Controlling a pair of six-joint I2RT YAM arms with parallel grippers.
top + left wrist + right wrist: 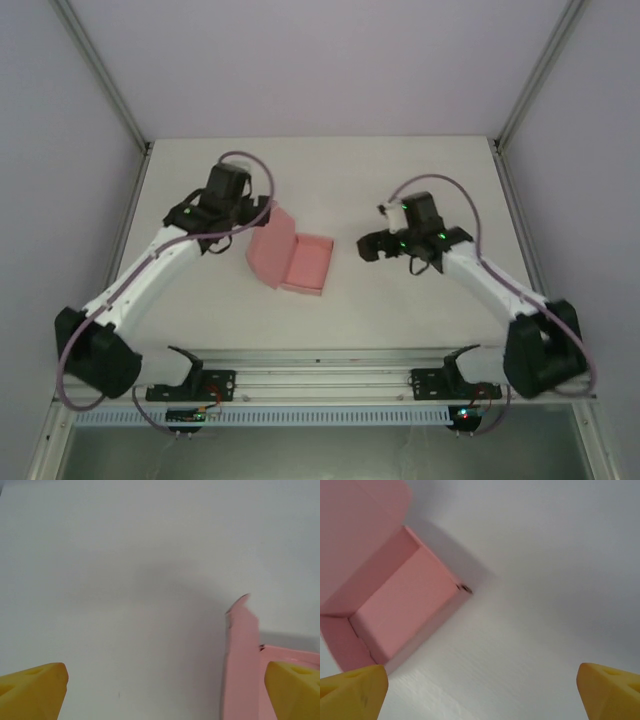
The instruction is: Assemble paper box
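Walls (330, 60): plain, matt pale-grey panels on three sides, joined by slim metal corner posts.
Counter (400, 310): flat, off-white and smooth, with a faint grain in the right wrist view. A ribbed metal rail runs along its near edge.
Left arm (150, 265): white tubular links with black joint housings and a looping mauve cable. It reaches in from the near left corner towards the middle.
Right arm (490, 280): same build, reaching in from the near right corner.
Paper box (308, 265): thin pale-pink card with a matt surface and crisp folds. It is a low rectangular tray with its opening facing up, sitting about mid-counter between the two arms' ends.
Box axis: the long sides run roughly from far to near, skewed a little so the near end sits further left.
Lid flap (272, 245): a broad flat panel with a rounded corner, hinged along the tray's left long side, raised and leaning out to the left.
Left fingers (35, 690): yellow, wedge-shaped and blunt-tipped, spread wide apart and gripping nothing. The lid's edge stands just inside one of them; contact cannot be told.
Right fingers (355, 692): same yellow wedges, spread wide with nothing between them, near the tray's right side and apart from it.
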